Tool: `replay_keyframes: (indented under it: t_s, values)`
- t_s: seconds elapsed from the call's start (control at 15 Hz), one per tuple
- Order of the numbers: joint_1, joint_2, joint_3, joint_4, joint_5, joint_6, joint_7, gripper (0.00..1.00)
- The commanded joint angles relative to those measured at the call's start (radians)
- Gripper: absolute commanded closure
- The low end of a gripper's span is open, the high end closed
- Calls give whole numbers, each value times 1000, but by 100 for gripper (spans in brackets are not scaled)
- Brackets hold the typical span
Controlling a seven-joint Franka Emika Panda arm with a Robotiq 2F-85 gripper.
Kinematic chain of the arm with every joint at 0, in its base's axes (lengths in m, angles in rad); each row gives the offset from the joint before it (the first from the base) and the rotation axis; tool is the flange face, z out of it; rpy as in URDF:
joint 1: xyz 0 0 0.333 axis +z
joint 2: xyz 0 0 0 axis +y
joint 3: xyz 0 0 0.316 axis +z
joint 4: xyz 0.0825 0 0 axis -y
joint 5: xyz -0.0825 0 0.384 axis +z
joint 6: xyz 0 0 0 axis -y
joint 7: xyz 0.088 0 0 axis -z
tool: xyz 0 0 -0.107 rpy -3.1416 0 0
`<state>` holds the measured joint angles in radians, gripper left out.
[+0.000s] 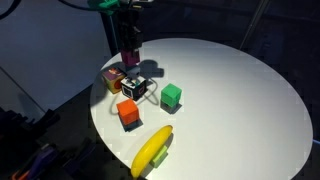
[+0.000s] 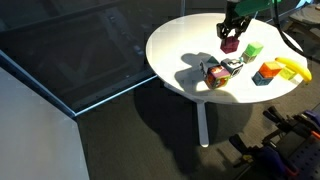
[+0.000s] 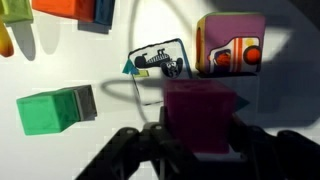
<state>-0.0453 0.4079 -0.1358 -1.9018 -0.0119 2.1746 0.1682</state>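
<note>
My gripper (image 3: pixel 198 140) is shut on a dark magenta cube (image 3: pixel 200 115), with a finger pressed to each side of it. In both exterior views it hangs above the round white table (image 1: pixel 240 90) with the magenta cube (image 1: pixel 130 59) (image 2: pixel 230 44) lifted off the surface. Below the cube lie a small picture block (image 3: pixel 158 62) and a pink-and-yellow block (image 3: pixel 231 46). A green cube (image 3: pixel 52 110) sits to the left in the wrist view. The green cube (image 1: pixel 171 96) and an orange block (image 1: pixel 128 113) stand nearer the table's front.
A banana (image 1: pixel 152 151) lies at the table's near edge on a green block. The table's rim (image 2: pixel 170 75) drops to a dark floor. Dark glass panels (image 2: pixel 70 50) stand beside the table. Cables and gear (image 2: pixel 285 150) are beside the table.
</note>
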Motion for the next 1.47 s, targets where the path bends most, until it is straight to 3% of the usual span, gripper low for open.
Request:
replay_keyframes:
  t_s: [0.0,0.53,1.4]
  values:
    - [-31,-71,-8,-70,-11,12,-17,71]
    - [-102,-68,-49,-56,31,-7,52,71]
    - [-135,-16,-121,11,104,13,342,71]
